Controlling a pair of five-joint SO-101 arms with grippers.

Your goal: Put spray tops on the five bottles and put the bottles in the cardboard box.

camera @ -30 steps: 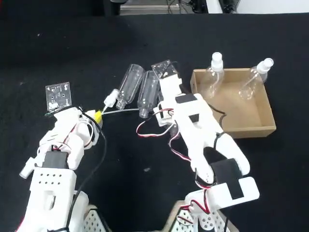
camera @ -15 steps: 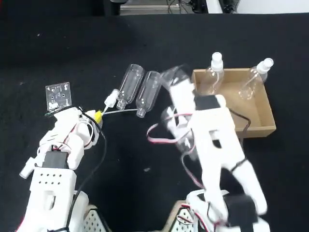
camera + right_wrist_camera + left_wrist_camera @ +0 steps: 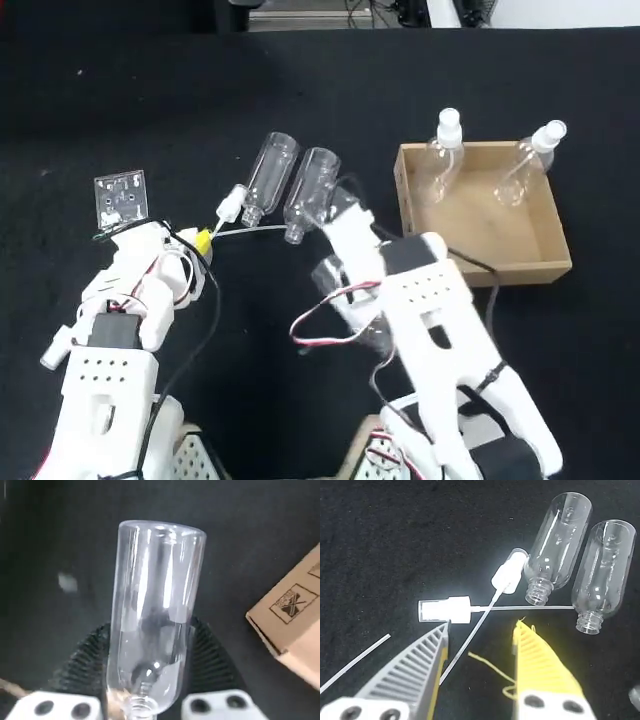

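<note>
My right gripper (image 3: 150, 680) is shut on a clear bottle (image 3: 155, 605) without a top, its neck toward the wrist and its base pointing away. In the high view this bottle (image 3: 345, 300) shows under the right arm, left of the cardboard box (image 3: 485, 268). Two more open bottles (image 3: 268, 172) (image 3: 310, 188) lie side by side on the black table. My left gripper (image 3: 480, 635) is open just short of a white spray top (image 3: 445, 610). A second spray top (image 3: 509, 572) lies by the nearer bottle's (image 3: 559, 540) neck. Two capped bottles (image 3: 440, 160) (image 3: 525, 160) lean inside the box.
The box corner (image 3: 295, 615) is close beside the held bottle. The spray tops' thin tubes (image 3: 262, 230) cross on the table between the left gripper (image 3: 205, 240) and the bottles. A loose tube (image 3: 355, 662) lies near the left fingers.
The right arm swung toward the box, then drew back toward the front of the table, its wrist turning, and its gripper shut on the bottle. The left arm has kept still.
</note>
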